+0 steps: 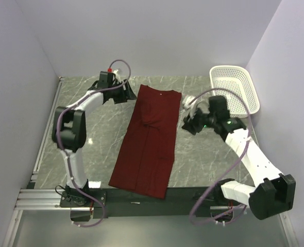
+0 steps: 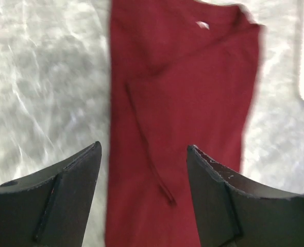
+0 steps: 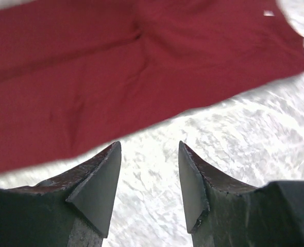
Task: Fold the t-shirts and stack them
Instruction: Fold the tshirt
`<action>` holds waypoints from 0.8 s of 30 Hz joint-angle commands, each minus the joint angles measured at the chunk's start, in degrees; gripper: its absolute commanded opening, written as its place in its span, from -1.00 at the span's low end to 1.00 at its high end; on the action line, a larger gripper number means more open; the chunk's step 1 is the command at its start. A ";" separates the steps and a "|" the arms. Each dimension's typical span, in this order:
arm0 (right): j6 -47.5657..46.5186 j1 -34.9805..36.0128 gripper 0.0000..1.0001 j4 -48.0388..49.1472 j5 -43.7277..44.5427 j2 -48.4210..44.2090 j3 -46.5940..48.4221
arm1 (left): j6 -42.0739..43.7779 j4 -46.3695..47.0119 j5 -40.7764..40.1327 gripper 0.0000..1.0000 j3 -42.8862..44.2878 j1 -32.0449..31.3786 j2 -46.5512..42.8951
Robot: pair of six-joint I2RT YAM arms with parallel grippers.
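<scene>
The left arm stretches far out, and the left end effector [image 1: 126, 91] is open and empty beside the t-shirt [image 1: 149, 141] at its collar end. The right end effector [image 1: 189, 125] hangs open and empty beside the opposite long edge. The t-shirt lies folded lengthwise on the worktop [image 1: 100, 134]. Both wrist views cut off its hem.

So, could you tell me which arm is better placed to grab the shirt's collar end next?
Probably left: the left gripper, open, hangs by the maroon t-shirt at its collar end; the right gripper is over bare table beside it.
</scene>
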 commanded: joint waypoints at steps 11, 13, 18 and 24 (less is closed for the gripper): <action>17.31 -15.98 0.10 7.32 -19.32 -0.35 -0.69 | 6.53 -10.49 -5.86 0.42 18.82 -3.39 17.15; 17.57 -16.68 0.10 7.68 -19.50 -0.70 -0.87 | 6.80 -11.11 -4.56 0.41 20.76 -3.66 18.99; 17.75 -17.12 0.10 7.77 -20.20 -0.87 -1.40 | 6.89 -13.48 -4.10 0.32 26.90 -4.53 23.73; 17.83 -17.65 0.10 8.12 -20.46 -1.23 -1.75 | 6.36 -15.06 -4.37 -0.18 29.82 -4.89 27.17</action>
